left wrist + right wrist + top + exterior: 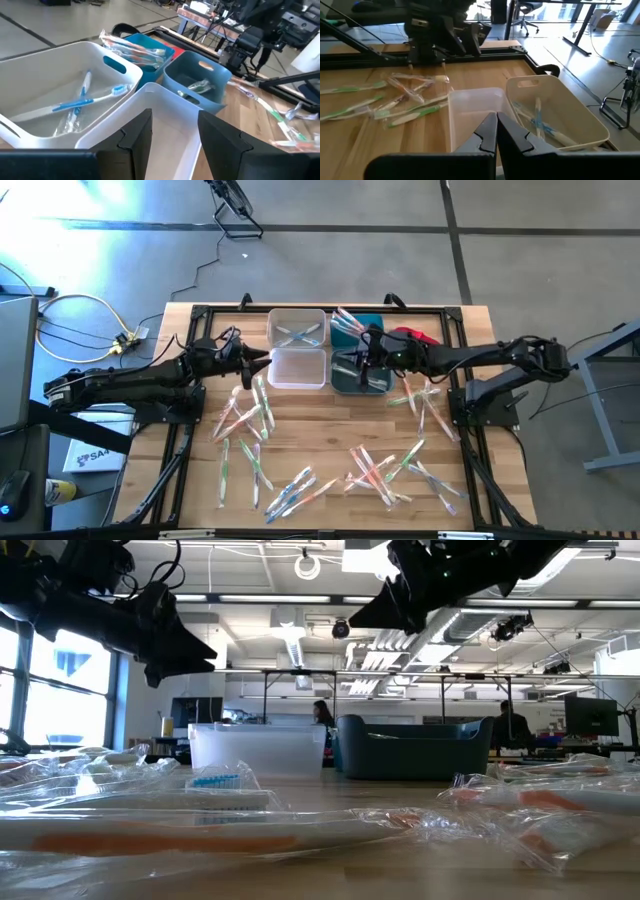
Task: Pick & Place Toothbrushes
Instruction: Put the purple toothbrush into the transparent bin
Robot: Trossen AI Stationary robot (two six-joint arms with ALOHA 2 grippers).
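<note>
Left gripper (pixel 262 359) jaws parted, empty, over near white bin (pixel 298 368) rim; right gripper (pixel 352 356) jaws shut, empty, over teal bin (pixel 362 378); nearest loose toothbrushes (pixel 262 402) just toward table's front edge, long axes front-to-back, left arm closer.

Wrapped toothbrushes (pixel 372 470) scattered flat across the table, some in bins.

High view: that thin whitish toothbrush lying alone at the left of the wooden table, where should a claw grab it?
Mid-handle, coming straight down from above, with a finger on each long side. The thin whitish toothbrush lies flat on the wooden table, apart from its neighbours, so nothing can get under it.
</note>
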